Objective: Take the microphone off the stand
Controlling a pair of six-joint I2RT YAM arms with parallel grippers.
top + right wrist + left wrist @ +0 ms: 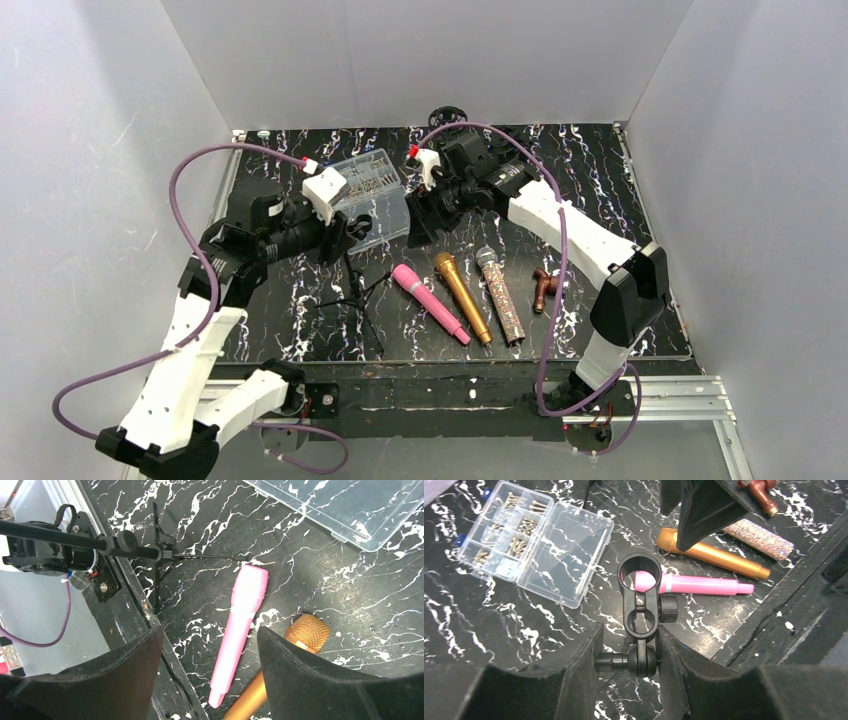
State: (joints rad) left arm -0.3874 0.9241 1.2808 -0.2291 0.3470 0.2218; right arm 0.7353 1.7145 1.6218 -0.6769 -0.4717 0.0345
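The black tripod stand point(350, 290) stands left of centre, and its ring-shaped clip point(640, 595) holds nothing. My left gripper point(629, 662) is shut on the stand's swivel joint just below the clip. A pink microphone point(430, 302) lies flat on the table to the right of the stand. It shows through the clip in the left wrist view point(694, 585). My right gripper point(210, 675) hangs open above the pink microphone point(240, 625), with nothing between its fingers.
A gold microphone point(462, 297) and a glittery one point(500, 295) lie beside the pink one. A copper pipe fitting point(545, 288) sits further right. A clear plastic box of screws point(370, 190) lies open behind the stand. White walls close in the table.
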